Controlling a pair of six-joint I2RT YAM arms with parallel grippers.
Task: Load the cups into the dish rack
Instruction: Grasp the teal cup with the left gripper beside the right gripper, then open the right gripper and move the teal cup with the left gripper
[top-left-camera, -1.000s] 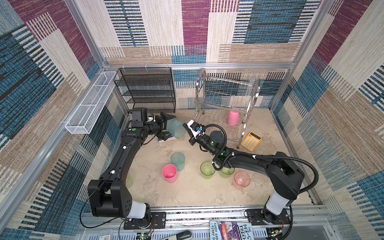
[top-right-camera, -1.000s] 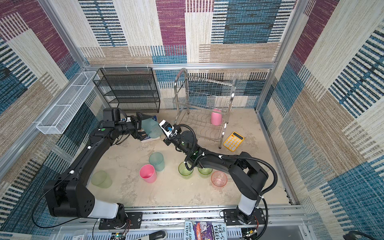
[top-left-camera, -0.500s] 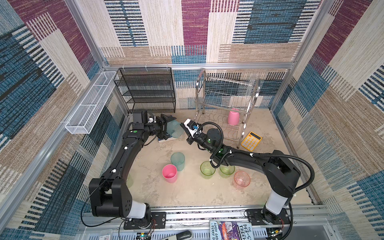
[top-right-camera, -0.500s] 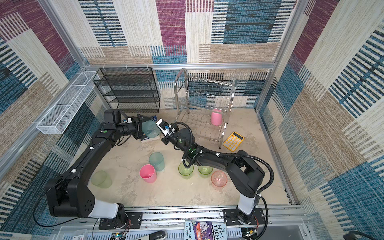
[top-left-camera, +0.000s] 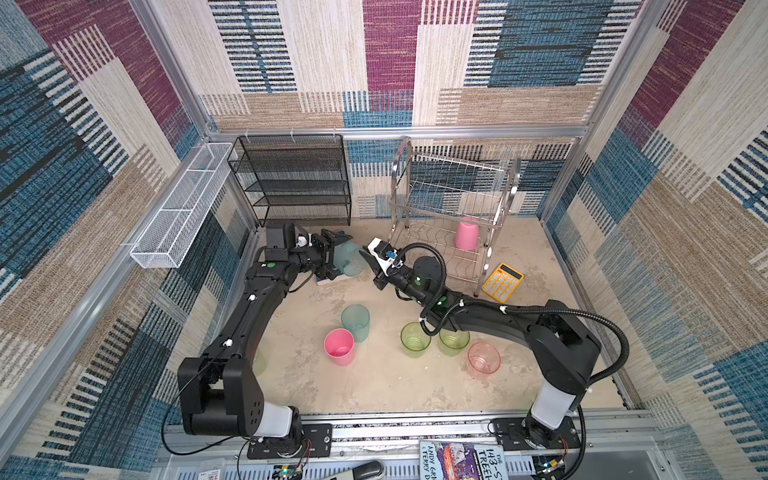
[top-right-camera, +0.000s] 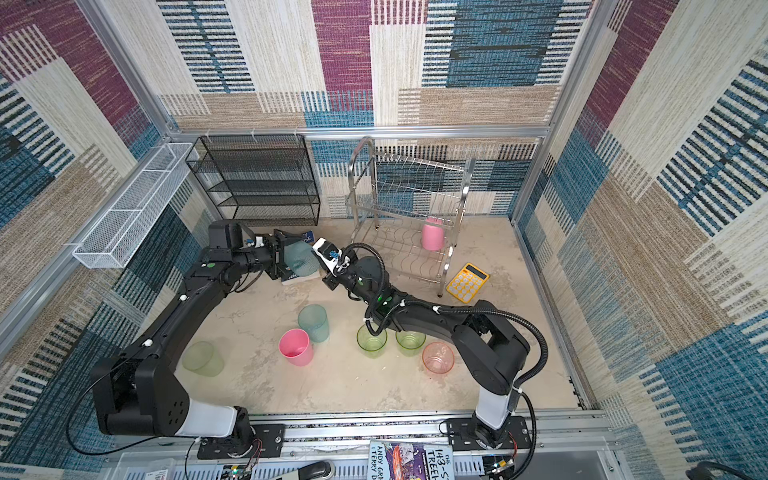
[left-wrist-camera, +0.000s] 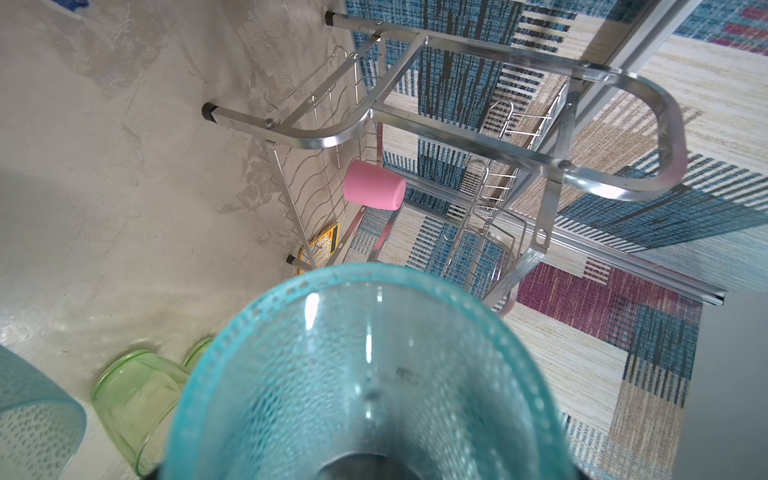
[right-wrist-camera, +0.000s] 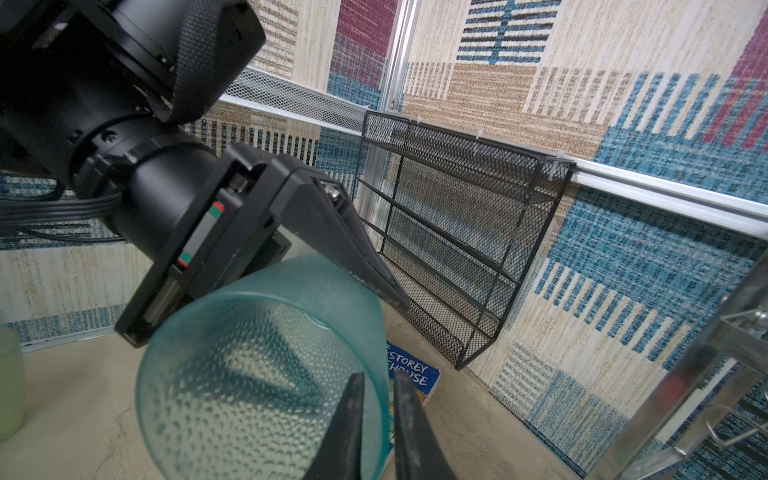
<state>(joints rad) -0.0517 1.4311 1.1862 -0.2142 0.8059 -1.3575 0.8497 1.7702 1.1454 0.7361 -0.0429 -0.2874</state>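
Right wrist view, blue book (right-wrist-camera: 411, 372) lettered "STOREY HOUSE", behind teal cup (right-wrist-camera: 249, 374)

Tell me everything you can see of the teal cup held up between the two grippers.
The teal cup is a handleless see-through tumbler, plastic by its look, its wall dotted with small dimples and widening toward the mouth. It hangs on its side in the air above a book, mouth toward the right gripper. The left gripper clamps its body from outside, one of its fingers lying along the wall. The right gripper's fingers straddle the rim, one inside, one outside, slightly apart.
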